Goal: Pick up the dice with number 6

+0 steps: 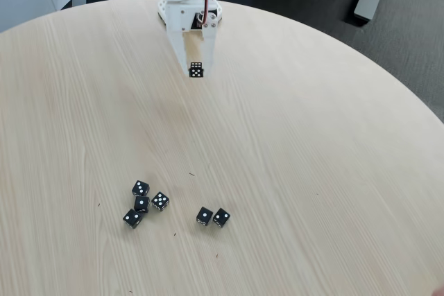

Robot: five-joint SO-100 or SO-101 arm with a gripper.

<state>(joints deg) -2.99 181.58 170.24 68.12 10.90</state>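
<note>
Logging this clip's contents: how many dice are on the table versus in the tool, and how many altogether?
Dice on the table: 6, in one cluster and one pair
Die in the tool: 1, the six
Total: 7 black dice

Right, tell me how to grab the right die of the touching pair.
Come straight down on the right die and pinch its near and far faces; its left face touches the neighbour, leaving no finger gap. The end effector currently holds another die.
</note>
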